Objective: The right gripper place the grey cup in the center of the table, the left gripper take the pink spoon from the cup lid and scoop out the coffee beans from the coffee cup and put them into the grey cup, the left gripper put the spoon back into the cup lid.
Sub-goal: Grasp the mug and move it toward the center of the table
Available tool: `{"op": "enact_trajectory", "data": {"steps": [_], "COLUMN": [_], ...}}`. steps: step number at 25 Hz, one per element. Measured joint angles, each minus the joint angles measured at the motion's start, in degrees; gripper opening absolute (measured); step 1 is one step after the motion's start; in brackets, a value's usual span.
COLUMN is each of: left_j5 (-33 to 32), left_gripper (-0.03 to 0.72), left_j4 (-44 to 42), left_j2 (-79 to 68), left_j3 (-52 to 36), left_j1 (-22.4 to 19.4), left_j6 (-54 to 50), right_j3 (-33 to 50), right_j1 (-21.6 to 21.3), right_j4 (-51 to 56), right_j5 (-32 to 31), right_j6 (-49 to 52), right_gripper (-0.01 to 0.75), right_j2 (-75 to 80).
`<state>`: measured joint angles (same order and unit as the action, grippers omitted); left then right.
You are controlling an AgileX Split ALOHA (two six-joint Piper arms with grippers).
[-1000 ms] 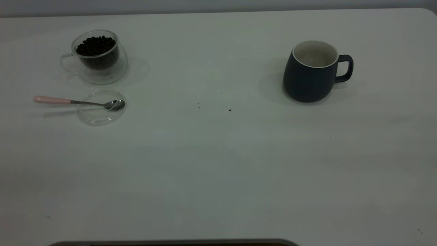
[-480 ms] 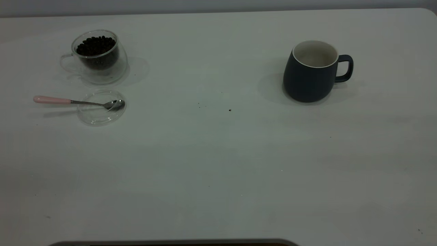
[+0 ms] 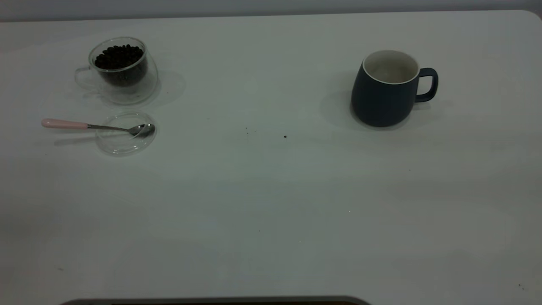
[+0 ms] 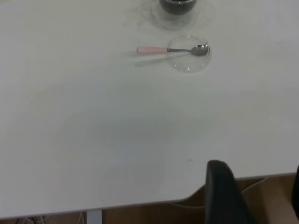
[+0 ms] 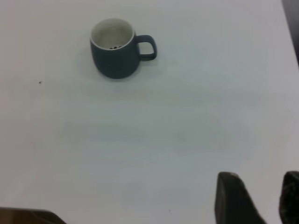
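The grey cup [image 3: 383,99] stands upright at the far right of the table [image 3: 271,199], handle to the right; it also shows in the right wrist view [image 5: 114,60]. The clear coffee cup [image 3: 121,78] with coffee beans [image 3: 118,56] stands at the far left. In front of it lies the cup lid [image 3: 125,140], with the pink spoon [image 3: 84,126] resting bowl-in-lid, handle pointing left. Neither gripper shows in the exterior view. My left gripper [image 4: 259,196] is open over the table's near edge, far from the spoon [image 4: 170,49]. My right gripper [image 5: 264,198] is open, far from the cup.
A few dark specks [image 3: 285,136] lie near the table's middle. The table's rounded far right corner [image 3: 531,15] is in view. The lid [image 4: 189,61] and the coffee cup's base [image 4: 176,9] show at the far end of the left wrist view.
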<state>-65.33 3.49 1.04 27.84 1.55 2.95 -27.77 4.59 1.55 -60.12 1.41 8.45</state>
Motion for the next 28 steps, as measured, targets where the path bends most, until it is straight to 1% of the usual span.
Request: {"op": "enact_trajectory", "data": {"steps": [2,4,7,11,13,15,18,24,28], "left_j5": [0.0,0.0,0.0,0.0,0.0,0.0,0.0,0.0,0.0], "left_gripper": [0.413,0.413,0.413,0.413,0.413,0.413,0.413,0.413,0.413], "left_j4": [0.0,0.0,0.0,0.0,0.0,0.0,0.0,0.0,0.0], "left_j2": [0.0,0.0,0.0,0.0,0.0,0.0,0.0,0.0,0.0], "left_j3": [0.0,0.0,0.0,0.0,0.0,0.0,0.0,0.0,0.0], "left_j1": [0.0,0.0,0.0,0.0,0.0,0.0,0.0,0.0,0.0], "left_j6": [0.0,0.0,0.0,0.0,0.0,0.0,0.0,0.0,0.0], "right_j3": [0.0,0.0,0.0,-0.8,-3.16,-6.63,-13.17,-28.79,-37.07], "right_j1": [0.0,0.0,0.0,0.05,0.05,0.05,0.05,0.05,-0.13], "right_j4": [0.53,0.6,1.7,5.77,8.31,9.93,11.2,11.72,12.93], "right_j5": [4.88,10.84,19.95,30.36,34.5,36.47,37.68,38.96,39.11], "right_j6": [-0.76,-2.34,-9.01,-19.4,-23.9,-27.87,-35.5,-55.84,-67.24], "right_gripper": [0.372,0.45,0.531,0.553,0.554,0.555,0.555,0.555,0.555], "right_j2": [6.63,13.61,25.72,42.59,50.2,57.63,66.85,83.6,94.97]}}
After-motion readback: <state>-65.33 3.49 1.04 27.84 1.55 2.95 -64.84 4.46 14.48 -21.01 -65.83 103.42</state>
